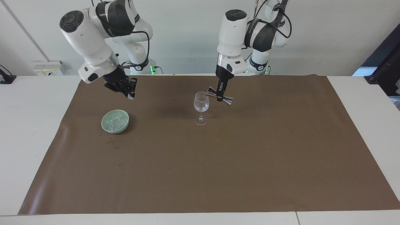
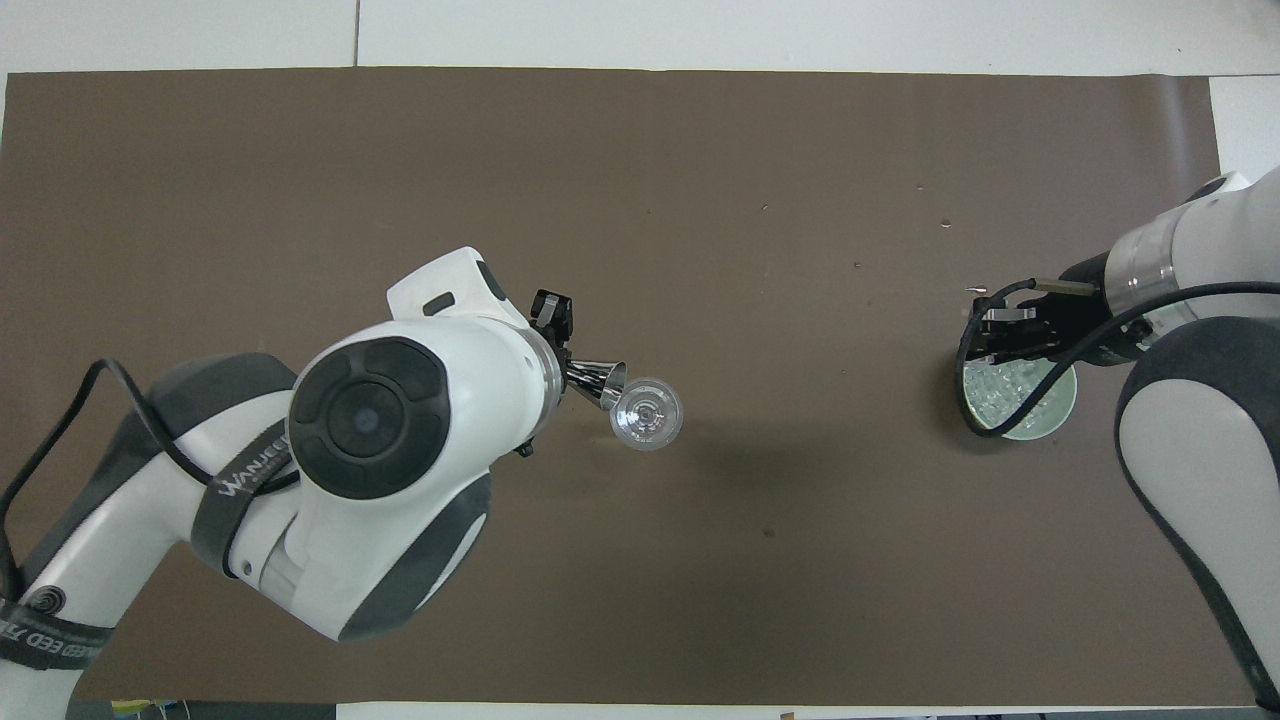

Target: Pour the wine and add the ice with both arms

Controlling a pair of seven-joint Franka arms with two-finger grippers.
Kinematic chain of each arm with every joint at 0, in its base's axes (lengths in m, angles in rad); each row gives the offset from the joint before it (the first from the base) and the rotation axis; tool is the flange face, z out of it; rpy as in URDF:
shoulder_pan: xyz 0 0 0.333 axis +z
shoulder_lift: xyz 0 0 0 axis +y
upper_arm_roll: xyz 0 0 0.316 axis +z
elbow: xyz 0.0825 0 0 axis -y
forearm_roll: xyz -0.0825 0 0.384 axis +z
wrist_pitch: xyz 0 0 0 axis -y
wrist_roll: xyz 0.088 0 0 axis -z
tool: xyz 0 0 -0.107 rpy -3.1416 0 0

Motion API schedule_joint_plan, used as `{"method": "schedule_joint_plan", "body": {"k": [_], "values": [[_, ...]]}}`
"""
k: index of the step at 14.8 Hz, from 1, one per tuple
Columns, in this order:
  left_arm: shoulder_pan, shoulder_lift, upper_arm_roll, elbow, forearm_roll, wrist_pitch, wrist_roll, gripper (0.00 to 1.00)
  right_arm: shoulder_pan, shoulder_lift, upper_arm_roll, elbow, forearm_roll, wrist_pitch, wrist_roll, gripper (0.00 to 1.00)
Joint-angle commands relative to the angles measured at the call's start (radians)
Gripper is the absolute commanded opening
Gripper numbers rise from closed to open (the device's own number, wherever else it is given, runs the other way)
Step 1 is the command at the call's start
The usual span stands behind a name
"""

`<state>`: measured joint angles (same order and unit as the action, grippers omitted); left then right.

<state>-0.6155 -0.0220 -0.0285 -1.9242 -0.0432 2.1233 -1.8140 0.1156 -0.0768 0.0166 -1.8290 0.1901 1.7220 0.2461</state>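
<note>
The left gripper (image 1: 221, 92) is clamped on the waist of a steel jigger (image 1: 220, 96), held tipped on its side with one mouth at the rim of the wine glass (image 1: 201, 105), which stands upright on the brown mat (image 1: 218, 162) about midway between the two arms' ends of the table. The glass bowl looks clear, and whether any wine is in it cannot be told. To finish this pour well, the jigger's mouth should stay just inside the rim without knocking it, since the tall stemmed glass would tip easily; any withdrawal should lift up first, then go sideways. The right gripper (image 1: 127, 92) hangs in the air over the mat just beside the pale green bowl (image 1: 115, 121), on the side nearer the glass; something small and pale shows at its fingertips, possibly an ice cube, but whether it grips one cannot be told. The ice (image 1: 114, 121) lies heaped in that bowl, which rests on the mat toward the right arm's end, well apart from the glass. If a cube is held, it is slippery and small, so the carry should be steady and the release low over the glass's mouth, once the jigger is out of the way.
</note>
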Motion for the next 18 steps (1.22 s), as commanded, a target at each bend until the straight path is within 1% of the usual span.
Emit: {"method": "schedule_joint_plan", "body": {"k": [1,3,4,5,6,7,8,9,10,12,13,14,15,16,17,18], "values": [[0.136,-0.015,-0.002,0.001,-0.217,-0.028,0.184,0.00,0.001,0.031,0.072,0.088,0.022,-0.021,0.140,0.06],[0.238,-0.019,-0.002,-0.015,-0.337,-0.048,0.290,0.00,0.033,0.049,0.136,0.128,0.023,0.022,0.276,0.06],[0.296,-0.022,-0.002,-0.019,-0.409,-0.061,0.371,0.00,0.065,0.055,0.157,0.132,0.023,0.063,0.350,0.06],[0.337,-0.026,-0.001,-0.025,-0.487,-0.074,0.427,0.00,0.115,0.055,0.163,0.129,0.023,0.114,0.416,0.06],[0.385,-0.035,0.001,-0.038,-0.535,-0.091,0.452,0.00,0.165,0.060,0.161,0.129,0.023,0.173,0.479,0.06],[0.425,-0.035,-0.001,-0.058,-0.569,-0.097,0.475,0.00,0.208,0.081,0.163,0.131,0.023,0.230,0.537,0.07],[0.459,-0.026,0.001,-0.064,-0.633,-0.103,0.493,0.00,0.244,0.104,0.163,0.129,0.019,0.272,0.577,0.07],[0.518,-0.020,0.001,-0.073,-0.679,-0.126,0.536,0.00,0.277,0.124,0.163,0.126,0.009,0.292,0.600,0.08],[0.573,0.003,0.001,-0.082,-0.720,-0.146,0.608,0.00,0.294,0.146,0.163,0.117,0.006,0.307,0.608,0.08],[0.659,0.060,0.001,-0.099,-0.838,-0.157,0.730,0.00,0.299,0.144,0.163,0.056,0.002,0.312,0.607,0.09],[0.712,0.088,0.001,-0.102,-0.877,-0.170,0.758,0.00,0.299,0.132,0.163,0.028,0.003,0.311,0.605,0.09],[0.738,0.112,0.001,-0.099,-0.924,-0.183,0.763,0.00,0.299,0.117,0.163,-0.007,0.005,0.314,0.604,0.09],[0.766,0.138,0.001,-0.099,-0.963,-0.189,0.768,0.00,0.299,0.115,0.164,-0.016,0.006,0.320,0.601,0.09],[0.796,0.173,-0.001,-0.092,-0.975,-0.203,0.810,0.00,0.308,0.120,0.164,-0.021,0.008,0.329,0.605,0.09],[0.834,0.227,-0.001,-0.075,-1.009,-0.262,0.878,0.00,0.331,0.126,0.163,-0.024,0.009,0.337,0.610,0.09],[0.879,0.285,-0.001,-0.035,-1.064,-0.334,0.928,0.00,0.334,0.126,0.163,-0.035,0.012,0.349,0.617,0.09]]}}
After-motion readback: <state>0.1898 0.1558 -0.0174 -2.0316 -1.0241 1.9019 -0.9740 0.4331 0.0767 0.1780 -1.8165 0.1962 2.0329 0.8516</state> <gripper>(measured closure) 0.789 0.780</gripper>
